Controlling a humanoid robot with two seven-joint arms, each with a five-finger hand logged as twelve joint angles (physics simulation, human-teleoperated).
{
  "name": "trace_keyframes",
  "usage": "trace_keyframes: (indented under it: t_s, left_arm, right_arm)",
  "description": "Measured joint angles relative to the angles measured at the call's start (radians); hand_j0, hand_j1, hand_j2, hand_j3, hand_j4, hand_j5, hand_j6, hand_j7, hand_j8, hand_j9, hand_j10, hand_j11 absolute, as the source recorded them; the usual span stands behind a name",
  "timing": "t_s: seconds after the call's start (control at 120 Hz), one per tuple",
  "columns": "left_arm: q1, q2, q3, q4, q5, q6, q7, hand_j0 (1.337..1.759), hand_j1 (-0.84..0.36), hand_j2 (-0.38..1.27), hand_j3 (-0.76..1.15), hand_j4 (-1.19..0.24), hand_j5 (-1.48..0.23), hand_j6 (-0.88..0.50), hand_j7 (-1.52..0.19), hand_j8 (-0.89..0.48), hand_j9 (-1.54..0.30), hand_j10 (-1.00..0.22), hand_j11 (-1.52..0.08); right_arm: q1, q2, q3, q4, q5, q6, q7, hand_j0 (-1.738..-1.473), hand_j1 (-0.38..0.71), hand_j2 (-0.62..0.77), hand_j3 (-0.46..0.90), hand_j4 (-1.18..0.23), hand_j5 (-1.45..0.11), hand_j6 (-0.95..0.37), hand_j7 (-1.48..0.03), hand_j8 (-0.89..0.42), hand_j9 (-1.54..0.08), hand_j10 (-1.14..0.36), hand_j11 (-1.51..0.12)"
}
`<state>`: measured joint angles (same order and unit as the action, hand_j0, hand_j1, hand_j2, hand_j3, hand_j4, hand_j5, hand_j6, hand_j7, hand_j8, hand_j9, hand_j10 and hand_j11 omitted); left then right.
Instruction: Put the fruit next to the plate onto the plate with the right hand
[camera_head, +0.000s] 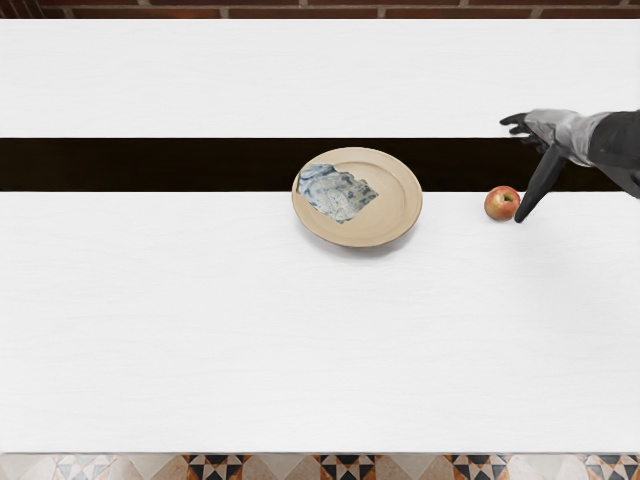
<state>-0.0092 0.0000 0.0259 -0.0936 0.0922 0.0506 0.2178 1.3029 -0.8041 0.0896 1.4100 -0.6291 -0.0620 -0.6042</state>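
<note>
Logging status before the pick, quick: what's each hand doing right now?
Left hand: not in view.
Right hand: open, fingers spread, holding nothing, just right of the apple.

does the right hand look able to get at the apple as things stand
Likely yes: the right hand hovers just right of the apple, fingers spread, one reaching down beside it. Nothing lies between them; the plate sits clear to the apple's left.

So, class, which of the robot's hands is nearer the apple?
Right. The right hand is just right of the apple, open, with one finger reaching down at its side. The left hand is out of view.
</note>
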Motion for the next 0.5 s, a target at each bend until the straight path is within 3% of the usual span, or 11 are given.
trace_keyframes:
  t_s: [0.267, 0.5]
  left_arm:
    - [0.000, 0.000, 0.000, 0.000, 0.000, 0.000, 0.000, 1.658, 0.06, 0.05, 0.00, -0.25, -0.32, -0.25, -0.32, -0.25, -0.32, -0.25, -0.32]
    - [0.000, 0.000, 0.000, 0.000, 0.000, 0.000, 0.000, 1.658, 0.06, 0.05, 0.00, -0.25, -0.32, -0.25, -0.32, -0.25, -0.32, -0.25, -0.32]
  right_arm:
    - [0.019, 0.112, -0.131, -0.008, -0.015, -0.166, -0.006, -1.658, -0.30, -0.01, 0.00, -0.05, -0.05, -0.05, -0.05, -0.05, -0.05, -0.04, -0.05]
    - [0.018, 0.140, -0.203, -0.018, -0.016, -0.235, -0.007, -1.658, -0.30, -0.01, 0.00, -0.05, -0.06, -0.05, -0.06, -0.05, -0.06, -0.05, -0.06]
